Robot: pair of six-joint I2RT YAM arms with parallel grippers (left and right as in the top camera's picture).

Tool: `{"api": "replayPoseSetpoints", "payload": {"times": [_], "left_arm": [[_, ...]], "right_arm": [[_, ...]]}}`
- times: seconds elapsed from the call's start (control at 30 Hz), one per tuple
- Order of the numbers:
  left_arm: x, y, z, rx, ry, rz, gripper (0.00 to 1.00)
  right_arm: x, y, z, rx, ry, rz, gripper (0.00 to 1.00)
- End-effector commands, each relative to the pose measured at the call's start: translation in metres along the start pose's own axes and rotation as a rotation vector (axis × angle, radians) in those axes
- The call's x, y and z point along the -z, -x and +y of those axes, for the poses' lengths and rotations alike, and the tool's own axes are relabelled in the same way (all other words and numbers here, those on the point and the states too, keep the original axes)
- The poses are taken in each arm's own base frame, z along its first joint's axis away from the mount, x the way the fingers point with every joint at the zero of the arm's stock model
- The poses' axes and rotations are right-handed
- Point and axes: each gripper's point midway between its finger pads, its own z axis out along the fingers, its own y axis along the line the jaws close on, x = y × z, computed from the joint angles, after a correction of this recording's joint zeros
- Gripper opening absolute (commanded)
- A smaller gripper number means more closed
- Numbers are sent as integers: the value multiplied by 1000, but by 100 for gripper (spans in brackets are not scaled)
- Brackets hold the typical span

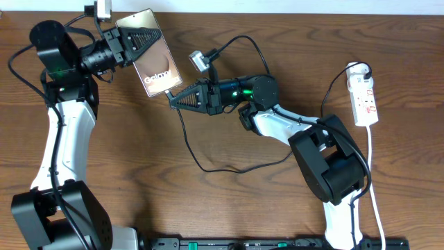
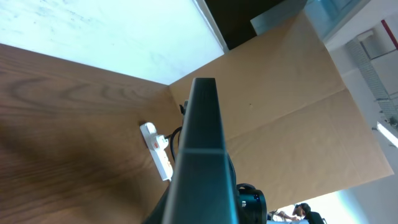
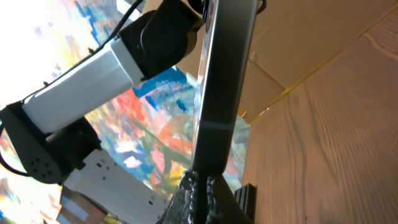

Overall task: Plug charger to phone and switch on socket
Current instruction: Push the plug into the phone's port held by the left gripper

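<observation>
With left gripper clamping the flat brown-black phone, right gripper, pinching the thin black charger, must push its tip straight in.

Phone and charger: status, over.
Left gripper shut on phone, held up. Right gripper shut on charger, tip at phone's edge. Power strip apart, untouched. Nothing in the way.
</observation>
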Motion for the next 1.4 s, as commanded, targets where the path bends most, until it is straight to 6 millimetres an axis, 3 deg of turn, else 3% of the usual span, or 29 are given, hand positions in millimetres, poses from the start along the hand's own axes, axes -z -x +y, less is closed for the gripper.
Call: {"api": "replayPoseSetpoints", "payload": {"times": [0.0,0.2,1.37], "left_arm": [[-1,-11,-14,-47,-40,54,7],[-10,-17,-18,-48,-52,73,7],[-10,-20,-20,-67,-68,95,7]], "right_arm": [[4,32,2,23,-10,-147,1],[4,35,-5,0,-30,-168,1],[6,43,-6,4,-35,-212,1]]}}
